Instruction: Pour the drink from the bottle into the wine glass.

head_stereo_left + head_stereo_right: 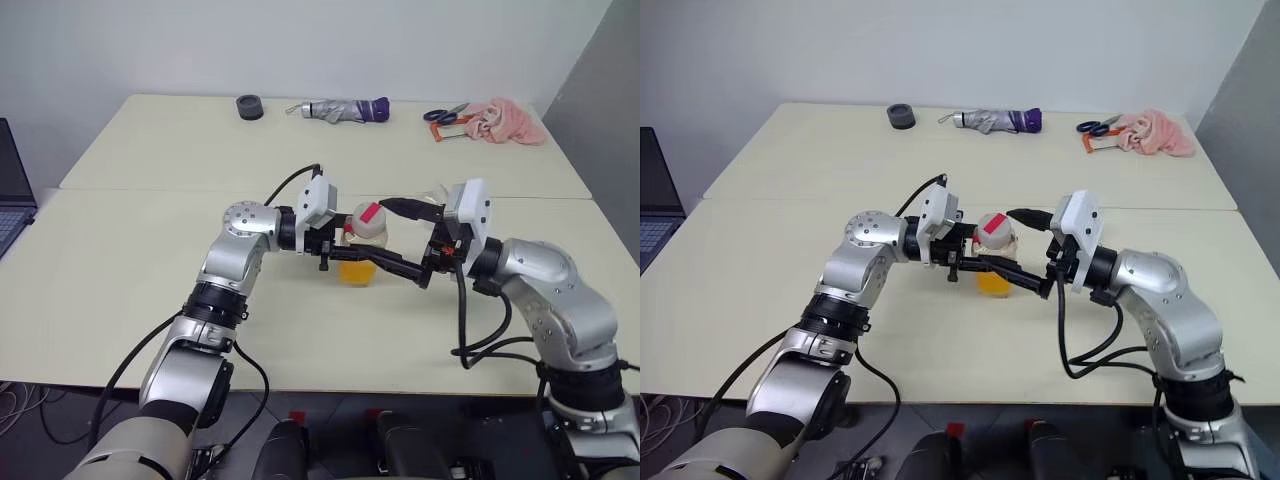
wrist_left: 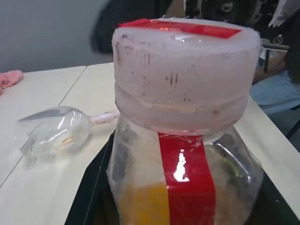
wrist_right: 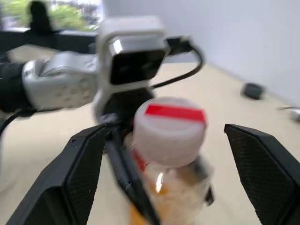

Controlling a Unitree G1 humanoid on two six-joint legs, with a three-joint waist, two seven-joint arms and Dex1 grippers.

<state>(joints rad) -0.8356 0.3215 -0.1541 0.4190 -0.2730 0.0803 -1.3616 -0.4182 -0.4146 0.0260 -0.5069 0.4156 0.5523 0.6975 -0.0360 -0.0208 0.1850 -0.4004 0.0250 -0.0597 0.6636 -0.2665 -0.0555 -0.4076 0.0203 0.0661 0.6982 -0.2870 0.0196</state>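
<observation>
**Cap still on, no pour yet — bottle held, glass lying down**

Left gripper (image 1: 335, 250) is pinched on the bottle (image 1: 362, 240), holding it upright above the table (image 1: 130, 260) near centre. The drink (image 1: 357, 271) sits in the lower part of the bottle, orange-yellow. The white cap (image 3: 169, 130) with its red stripe is on the neck — nothing opened as far as the frames show.

Right gripper (image 3: 169, 154) has its jaws spread wide, one finger either side of the cap and not touching it in the right wrist view. From the head view it comes in from 3 o'clock of the bottle, left gripper from 9 o'clock.

The wine glass (image 2: 54, 131) lies on its side on the table in the left wrist view, bowl empty, stem pointing toward the bottle. In the head views I cannot pick it out clearly.

Far edge of table, at 12 o'clock: folded umbrella (image 1: 345, 109), dark round object (image 1: 249, 106), scissors (image 1: 446, 114), pink cloth (image 1: 508, 121). All well apart from the work.

Progress, judged: early. Done — bottle grasped and lifted. Left — cap off, glass stood upright or otherwise made ready, tilt and pour. A glass on its side cannot take liquid, so that looks like the blocker.
</observation>
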